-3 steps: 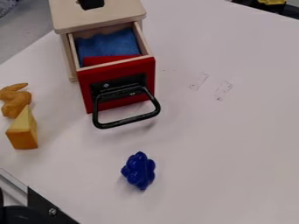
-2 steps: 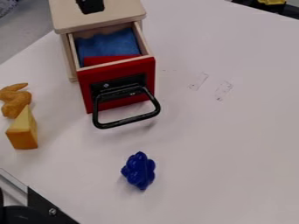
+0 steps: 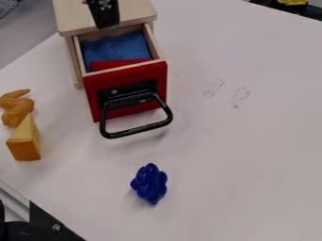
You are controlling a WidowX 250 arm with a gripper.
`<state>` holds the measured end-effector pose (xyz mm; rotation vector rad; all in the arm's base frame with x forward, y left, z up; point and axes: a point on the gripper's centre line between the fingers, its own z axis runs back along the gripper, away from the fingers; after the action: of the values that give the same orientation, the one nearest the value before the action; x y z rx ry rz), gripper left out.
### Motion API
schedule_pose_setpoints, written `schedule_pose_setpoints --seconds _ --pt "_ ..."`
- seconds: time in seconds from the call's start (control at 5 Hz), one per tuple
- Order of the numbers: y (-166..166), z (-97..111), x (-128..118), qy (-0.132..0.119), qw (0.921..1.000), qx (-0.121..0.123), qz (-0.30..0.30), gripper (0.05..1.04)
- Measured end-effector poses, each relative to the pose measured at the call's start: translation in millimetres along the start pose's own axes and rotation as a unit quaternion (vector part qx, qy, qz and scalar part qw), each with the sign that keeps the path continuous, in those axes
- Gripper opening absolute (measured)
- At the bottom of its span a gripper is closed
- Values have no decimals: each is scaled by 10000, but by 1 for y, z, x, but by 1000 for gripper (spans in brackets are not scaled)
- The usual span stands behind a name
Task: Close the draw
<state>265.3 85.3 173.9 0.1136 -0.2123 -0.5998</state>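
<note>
At the top edge of the view, the black gripper (image 3: pixel 104 14) hangs over the light wooden top of the small cabinet (image 3: pixel 66 16), its tip near the top's front edge and behind the open compartment. The red-fronted drawer (image 3: pixel 94 101) is pulled out toward the camera, with blue cloth (image 3: pixel 116 49) and a red piece (image 3: pixel 119 63) inside. A black loop handle (image 3: pixel 140 130) sticks out from the drawer front. The gripper is apart from both drawer front and handle.
A blue lumpy toy (image 3: pixel 149 183) lies on the white table (image 3: pixel 252 155) in front of the handle. Left of the drawer are a yellow wedge (image 3: pixel 25 141) and an orange-brown figure (image 3: pixel 17 108). Black and metal hardware (image 3: pixel 47 221) occupies the lower left corner.
The gripper has come further down into view from the top edge, toward the drawer opening. The drawer and the toys have stayed where they were.
</note>
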Motion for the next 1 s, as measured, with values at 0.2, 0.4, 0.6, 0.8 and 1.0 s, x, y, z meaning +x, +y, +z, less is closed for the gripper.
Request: schedule_pose_setpoints --seconds 0.2,0.4,0.6,0.8,1.0 --pt "-14 -5 3 75 9939 -254 1075 998" --pt "-41 -14 14 163 9796 -399 1963 997" --pt "-62 -21 12 1 9468 -438 3189 997" --pt "-75 -30 3 -204 9009 -162 4333 998" --pt "-85 -43 -7 -83 8435 309 5363 998"
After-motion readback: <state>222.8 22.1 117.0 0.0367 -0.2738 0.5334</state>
